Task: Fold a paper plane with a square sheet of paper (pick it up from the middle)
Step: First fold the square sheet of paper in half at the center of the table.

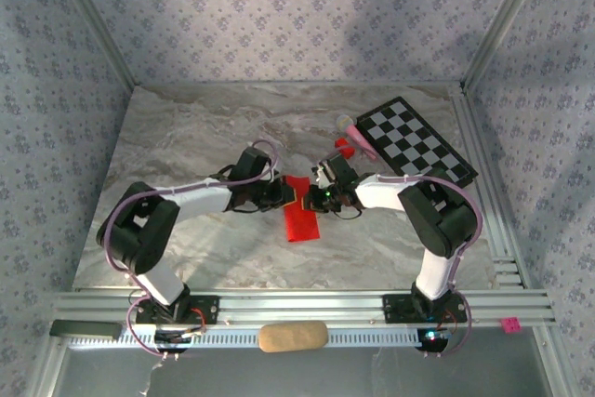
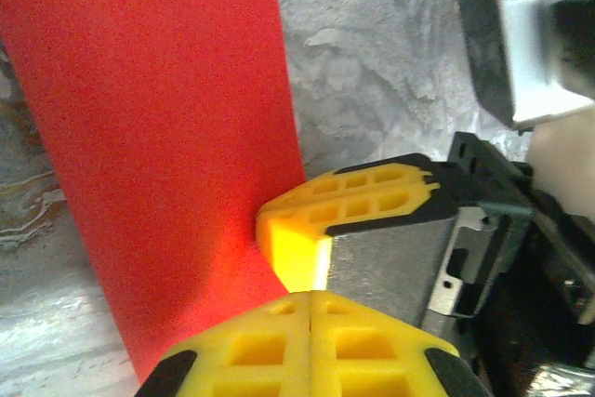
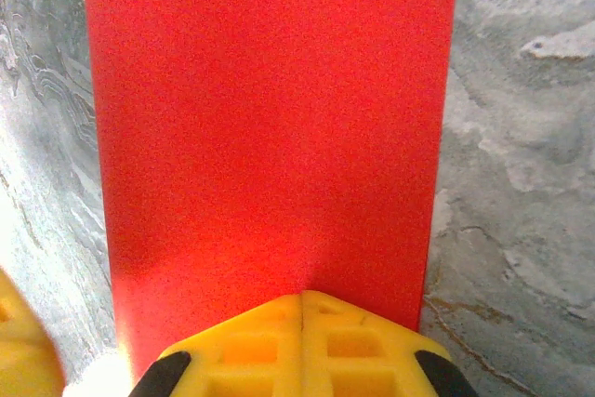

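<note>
Closest to the lens, the right pincer [image 3: 302,304] has its two yellow fingertips shut flat against each other, the joined tip lying over the red sheet of paper [image 3: 270,118]. The sheet is folded down into a long, narrow strip with straight, parallel edges. Whether the tip presses on the paper or merely rests there cannot be told.

Seen from above, the marble-patterned bench [image 1: 186,137] is walled on three sides by floral-print panels [image 1: 279,16]. Both arms bend inward from an aluminium rail [image 1: 307,309] at the near edge and meet at the middle of the bench. A black-and-white checkerboard [image 1: 416,141] lies at an angle in the far right corner.

The folded sheet lies flat near the centre of the bench. Its far end sits between the two pincers and its near end reaches toward the arm bases. The left pincer [image 2: 310,302] is likewise closed, yellow fingers together with nothing between them, its tip at one long edge of the strip. The right pincer's tip meets that same edge just beside it.

A tan oblong pad [image 1: 293,336] rests on the rail between the two arm bases. A small red block [image 1: 344,148] stands just beside the checkerboard's near-left side, apart from the paper.
</note>
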You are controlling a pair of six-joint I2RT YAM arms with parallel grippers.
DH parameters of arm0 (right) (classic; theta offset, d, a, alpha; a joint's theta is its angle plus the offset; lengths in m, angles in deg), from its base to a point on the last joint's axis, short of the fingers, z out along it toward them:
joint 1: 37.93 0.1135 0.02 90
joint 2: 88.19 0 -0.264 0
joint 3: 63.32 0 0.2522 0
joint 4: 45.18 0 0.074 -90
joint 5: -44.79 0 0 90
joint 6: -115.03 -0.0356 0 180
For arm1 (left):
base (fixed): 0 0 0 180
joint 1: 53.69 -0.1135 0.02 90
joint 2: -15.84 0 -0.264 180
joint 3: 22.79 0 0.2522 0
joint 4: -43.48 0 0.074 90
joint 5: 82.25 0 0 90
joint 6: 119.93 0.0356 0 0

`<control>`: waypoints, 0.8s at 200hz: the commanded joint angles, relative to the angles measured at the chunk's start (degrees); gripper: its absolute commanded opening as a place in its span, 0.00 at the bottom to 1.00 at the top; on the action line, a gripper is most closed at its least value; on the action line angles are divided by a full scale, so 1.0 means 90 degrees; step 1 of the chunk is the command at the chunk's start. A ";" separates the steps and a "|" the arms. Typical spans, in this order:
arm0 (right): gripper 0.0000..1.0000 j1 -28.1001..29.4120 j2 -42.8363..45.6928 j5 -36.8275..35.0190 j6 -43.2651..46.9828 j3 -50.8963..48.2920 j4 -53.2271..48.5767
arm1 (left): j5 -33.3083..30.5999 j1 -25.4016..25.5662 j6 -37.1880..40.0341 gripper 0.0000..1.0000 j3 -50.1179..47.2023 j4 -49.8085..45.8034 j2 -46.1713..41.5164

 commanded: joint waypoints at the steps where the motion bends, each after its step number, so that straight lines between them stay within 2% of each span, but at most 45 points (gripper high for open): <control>1: 0.00 0.0009 -0.0289 -0.0445 0.0099 -0.0132 -0.0945 | -0.0007 -0.0007 0.0183 0.00 -0.0082 -0.0050 0.0155; 28: 0.00 0.0022 -0.0294 -0.0453 0.0100 -0.0137 -0.0946 | -0.0119 -0.0011 0.0343 0.00 -0.0131 -0.0164 0.0357; 83: 0.00 0.0061 -0.0284 -0.0494 0.0085 -0.0258 -0.0869 | -0.0850 -0.0029 0.0975 0.00 -0.0181 -0.0979 0.0556; 101: 0.00 0.0079 -0.0284 -0.0511 0.0086 -0.0294 -0.0837 | -0.0816 -0.0028 0.1010 0.00 -0.0210 -0.0979 0.0599; 127: 0.00 0.0083 -0.0247 -0.0542 -0.0066 -0.0315 -0.0821 | -0.0574 -0.0029 0.0875 0.00 -0.0146 -0.0857 0.0354; 160: 0.00 0.0089 -0.0172 -0.0611 -0.0069 -0.0337 -0.0877 | -0.0248 -0.0008 0.0074 0.00 -0.0154 -0.0490 -0.0186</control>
